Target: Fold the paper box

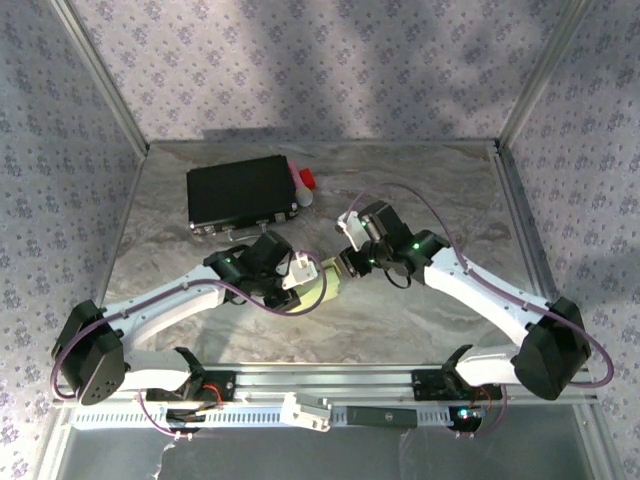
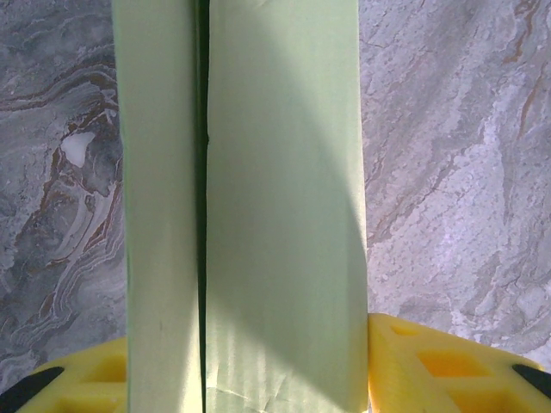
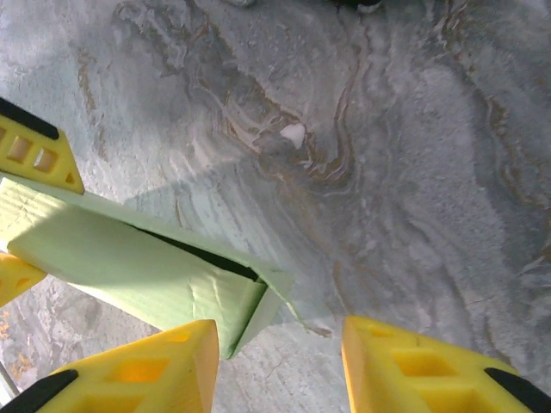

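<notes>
My left hand (image 2: pixel 250 379) is clamped on the paper box (image 2: pixel 275 215), its yellow fingers (image 2: pixel 405 344) pressing both long sides. The box runs straight up the middle of the left wrist view. From above, it sits at the centre of the frame over the grey marbled worktop (image 1: pixel 420 320), between my two hands. My right hand (image 3: pixel 280 366) is released, fingers apart, with the box's end just beside the lower-left one. A black case (image 1: pixel 240 195) lies upper left in the overhead view.

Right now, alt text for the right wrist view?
A green paper box slants across the grey marble table, held at one end by the left end effector. The right end effector stands open at the other end, one yellow finger beside it.
</notes>
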You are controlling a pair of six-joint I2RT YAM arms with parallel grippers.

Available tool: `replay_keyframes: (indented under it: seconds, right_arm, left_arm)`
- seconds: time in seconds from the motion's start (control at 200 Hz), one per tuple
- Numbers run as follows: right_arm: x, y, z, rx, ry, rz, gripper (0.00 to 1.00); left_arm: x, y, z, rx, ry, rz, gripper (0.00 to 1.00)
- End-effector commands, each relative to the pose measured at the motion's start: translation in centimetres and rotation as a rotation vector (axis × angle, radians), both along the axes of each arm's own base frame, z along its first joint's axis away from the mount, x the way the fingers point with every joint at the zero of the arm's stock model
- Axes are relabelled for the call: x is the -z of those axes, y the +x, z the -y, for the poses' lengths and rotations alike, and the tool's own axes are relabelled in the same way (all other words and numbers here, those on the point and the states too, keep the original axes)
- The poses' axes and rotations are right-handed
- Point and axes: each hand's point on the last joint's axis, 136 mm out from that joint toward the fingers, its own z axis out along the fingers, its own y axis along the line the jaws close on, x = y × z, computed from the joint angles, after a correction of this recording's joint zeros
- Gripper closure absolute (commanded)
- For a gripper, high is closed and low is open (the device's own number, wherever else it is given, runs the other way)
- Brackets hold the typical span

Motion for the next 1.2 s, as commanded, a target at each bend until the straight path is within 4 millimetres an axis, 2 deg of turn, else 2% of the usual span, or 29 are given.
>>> replay_keyframes:
  seconds: [0.0, 0.125, 0.315, 0.565, 0.775, 1.014, 1.194]
  right_arm:
    - [0.9, -0.4, 0.5, -0.029, -0.057, -0.034, 0.57]
    - [1.7, -0.2, 0.4, -0.035, -0.061, -0.039, 0.59]
    - [1.3, -0.2, -0.6, -0.069, -0.021, -0.063, 0.63]
    - [2.2, -0.5, -1.0, -0.088, -0.023, -0.089, 0.65]
    - [2.1, -0.5, -1.4, -0.102, -0.017, -0.097, 0.74]
    - [2.3, -0.4, -1.6, -0.095, -0.017, -0.092, 0.75]
    - [2.0, -0.5, -2.1, -0.099, -0.019, -0.08, 0.89]
  left_arm:
    - [-0.1, 0.2, 0.1, 0.017, -0.001, 0.017, 0.51]
    - [0.0, 0.2, 0.1, 0.02, 0.005, 0.014, 0.51]
    - [0.1, 0.2, 0.1, 0.019, 0.006, 0.013, 0.51]
    - [0.0, 0.2, 0.1, 0.018, 0.002, 0.012, 0.51]
    - [0.0, 0.2, 0.1, 0.018, 0.004, 0.013, 0.51]
    - [0.0, 0.2, 0.1, 0.017, 0.004, 0.013, 0.51]
    - [-0.1, 0.3, 0.1, 0.012, 0.003, 0.018, 0.51]
